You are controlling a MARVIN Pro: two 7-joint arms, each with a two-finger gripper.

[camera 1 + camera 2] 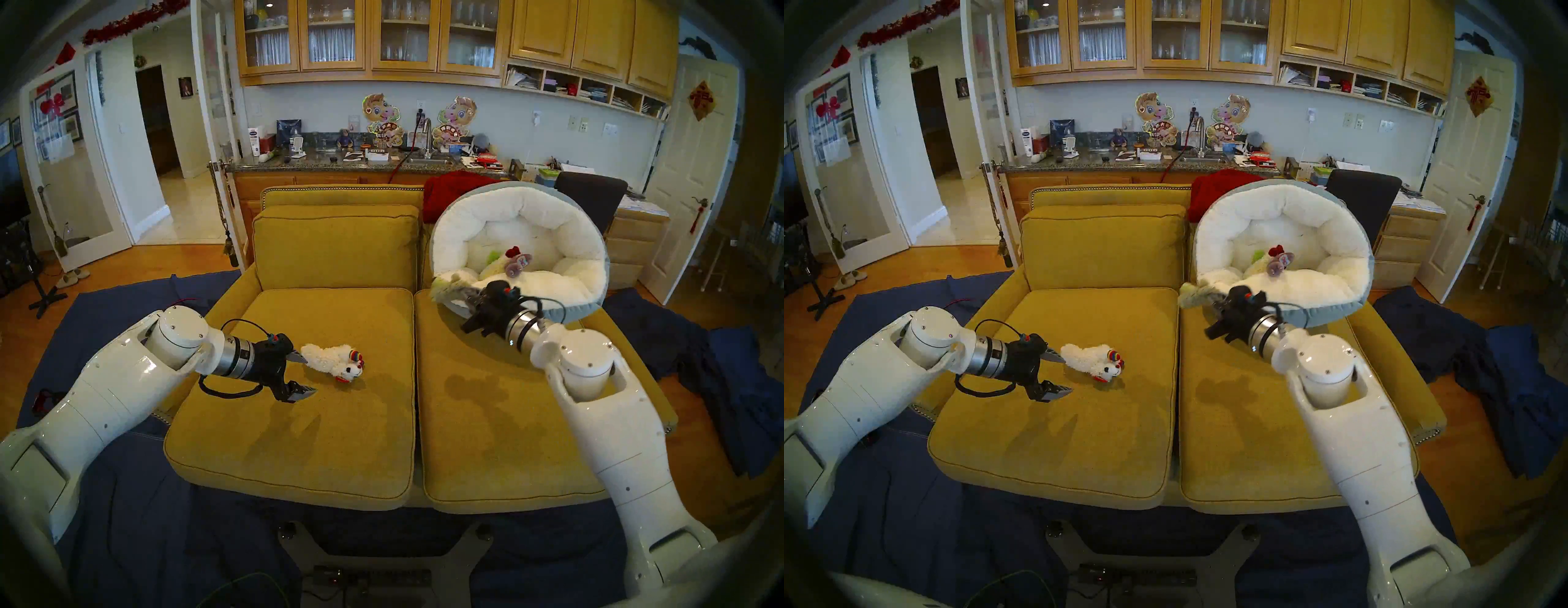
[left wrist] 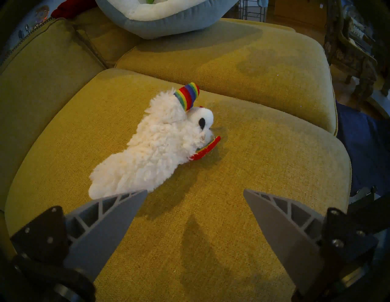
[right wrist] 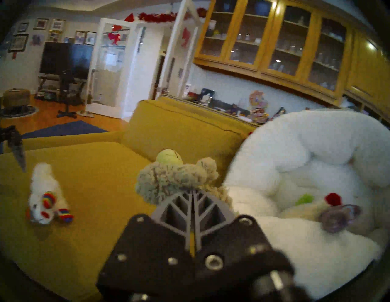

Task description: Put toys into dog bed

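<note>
Head views: dog bed (image 1: pixel 522 220) at sofa's (image 1: pixel 339 424) back right corner, colourful plush inside. Rainbow-eared lamb (image 1: pixel 335 361) on left seat cushion.
Left wrist: left gripper (image 2: pixel 195 194) fingers apart, near lamb's tail.
Right wrist: right gripper (image 3: pixel 192 193) clamped on shaggy beige animal (image 3: pixel 175 179), beside the bed's rim.

A mustard-yellow sofa (image 1: pixel 335 424) stands on a dark blue sheet (image 1: pixel 127 530) spread over an orange wood floor (image 1: pixel 25 314). Behind it runs a granite bench (image 1: pixel 322 163) with a sink (image 1: pixel 428 159), under honey-coloured cabinets with glass doors (image 1: pixel 369 34). White doors (image 1: pixel 695 170) stand at both sides; the walls are pale. A red cloth (image 1: pixel 454 191) drapes over the sofa back.
</note>
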